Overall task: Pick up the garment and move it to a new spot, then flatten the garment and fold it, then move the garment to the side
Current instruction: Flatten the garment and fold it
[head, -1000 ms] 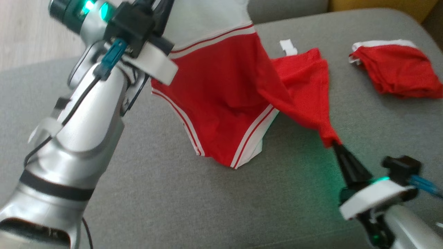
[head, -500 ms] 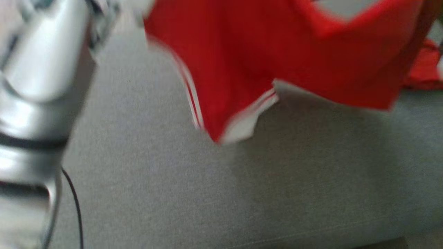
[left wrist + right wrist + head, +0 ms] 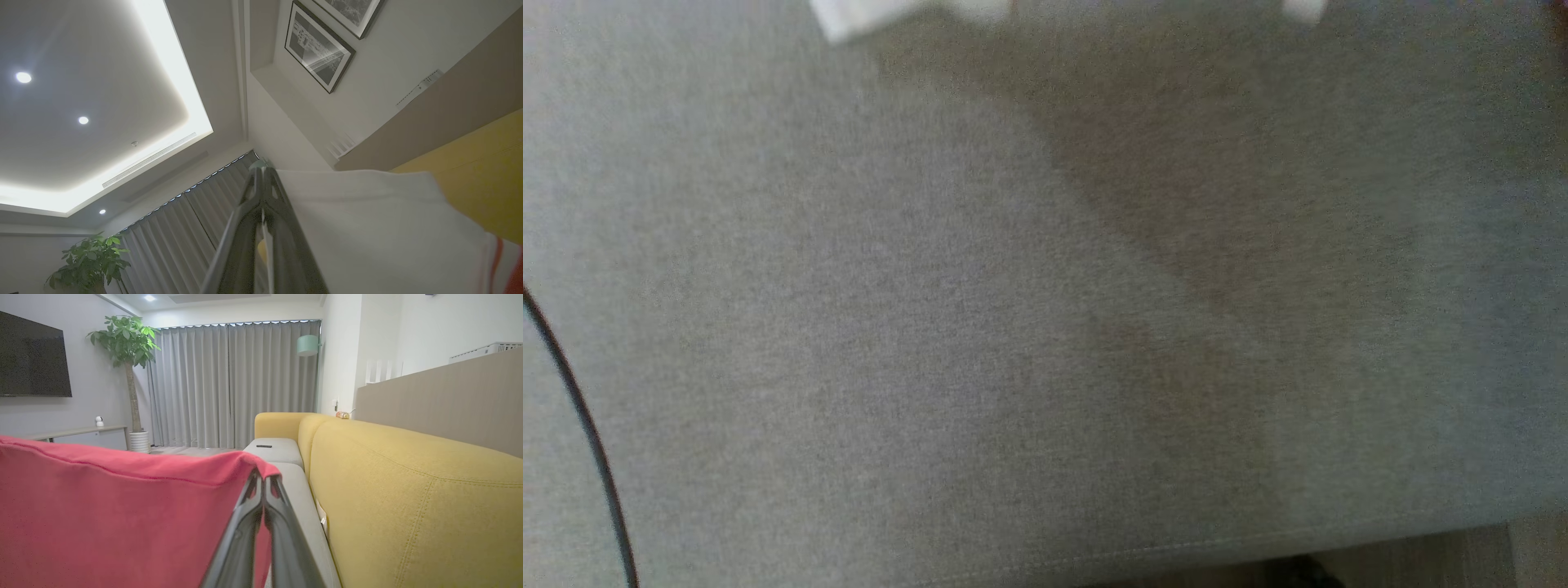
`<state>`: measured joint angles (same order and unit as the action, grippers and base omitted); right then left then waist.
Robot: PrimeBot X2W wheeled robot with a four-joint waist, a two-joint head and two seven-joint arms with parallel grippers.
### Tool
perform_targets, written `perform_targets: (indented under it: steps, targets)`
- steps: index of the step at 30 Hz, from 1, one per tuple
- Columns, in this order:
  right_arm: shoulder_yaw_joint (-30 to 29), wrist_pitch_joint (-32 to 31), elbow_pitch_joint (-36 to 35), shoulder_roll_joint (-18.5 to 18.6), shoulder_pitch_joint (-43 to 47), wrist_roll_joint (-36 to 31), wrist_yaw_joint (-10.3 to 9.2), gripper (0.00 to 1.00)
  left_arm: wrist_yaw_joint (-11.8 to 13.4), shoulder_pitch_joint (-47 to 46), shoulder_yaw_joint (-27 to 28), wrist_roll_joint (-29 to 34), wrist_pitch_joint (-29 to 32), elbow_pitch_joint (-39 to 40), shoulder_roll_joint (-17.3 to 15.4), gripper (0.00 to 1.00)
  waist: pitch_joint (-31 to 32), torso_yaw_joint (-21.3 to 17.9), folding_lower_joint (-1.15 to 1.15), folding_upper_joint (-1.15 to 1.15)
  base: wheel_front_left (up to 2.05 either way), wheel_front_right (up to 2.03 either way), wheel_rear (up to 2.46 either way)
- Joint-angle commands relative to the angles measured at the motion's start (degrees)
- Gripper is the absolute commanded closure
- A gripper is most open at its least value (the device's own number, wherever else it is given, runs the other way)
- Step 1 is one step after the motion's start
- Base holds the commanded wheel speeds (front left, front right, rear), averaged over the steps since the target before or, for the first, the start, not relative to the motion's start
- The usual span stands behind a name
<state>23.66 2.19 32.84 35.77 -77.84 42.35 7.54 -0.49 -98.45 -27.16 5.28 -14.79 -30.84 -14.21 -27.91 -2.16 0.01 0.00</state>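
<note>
Garment [image 3: 102, 518] held taut: left pincer [image 3: 261, 171] clamps white edge, right pincer [image 3: 264, 481] clamps red edge.

I count one garment [image 3: 102, 522], two tools [image 3: 261, 170] [image 3: 264, 476], one plant [image 3: 124, 339], two pictures [image 3: 318, 51] [image 3: 352, 14].

In our right wrist view the garment [image 3: 102, 522] hangs left of our right gripper [image 3: 264, 479], which pinches its top edge. The sofa backrest [image 3: 408, 506] rises on the right, and the seat cushion [image 3: 282, 455] runs ahead with a remote [image 3: 264, 446] on it. Behind — curtains [image 3: 229, 384], a potted plant [image 3: 128, 375] to their left, a television [image 3: 32, 359] further left. In our left wrist view the garment spreads right of our left gripper [image 3: 262, 170], with framed pictures [image 3: 318, 53] above.
</note>
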Motion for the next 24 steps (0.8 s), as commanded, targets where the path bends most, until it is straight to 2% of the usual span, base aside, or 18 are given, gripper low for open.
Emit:
perform_targets:
  steps: [1,4,7,11,16,19,24]
  targets:
    - [0.1,1.4,-0.6,0.6,-1.7,0.1,-0.05,1.00,0.6,-3.5,0.5,0.5,-0.2,2.9,-2.8,1.00,-4.2,1.2,-0.01,0.00,0.00,0.00,0.00]
    - [2.3,4.4,1.2,1.4,-4.0,1.4,-0.05,1.00,2.1,-4.0,-1.7,1.6,-0.2,9.7,-4.5,1.00,-6.3,1.9,-0.01,0.00,0.00,0.00,0.00]
    - [6.1,5.8,1.6,3.2,-2.9,3.0,-0.05,1.00,4.4,-0.1,-3.6,0.7,-0.2,16.2,-6.2,1.00,-7.5,3.0,-0.01,0.00,0.00,0.00,0.00]
    - [10.6,8.0,1.4,5.3,1.9,6.2,-0.05,1.00,6.7,10.6,-5.5,-3.2,-0.2,21.9,-7.4,1.00,-6.8,4.7,-0.01,0.00,0.00,0.00,0.00]
    - [16.0,9.8,0.8,6.4,11.1,11.5,-0.05,1.00,9.3,27.5,-5.9,-7.6,-0.2,27.9,-9.6,1.00,-2.3,5.5,-0.01,0.00,0.00,0.00,0.00]
    - [18.3,10.3,0.5,6.9,17.4,15.3,-0.05,1.00,8.9,38.3,-6.1,-10.5,-0.2,31.7,-10.9,1.00,1.8,5.4,-0.01,0.00,0.00,0.00,0.00]
    - [21.3,10.4,-1.1,8.8,28.5,21.2,-0.05,1.00,4.6,56.9,-6.1,-16.0,-0.2,36.3,-11.9,1.00,9.1,5.3,-0.01,0.00,0.00,0.00,0.00]
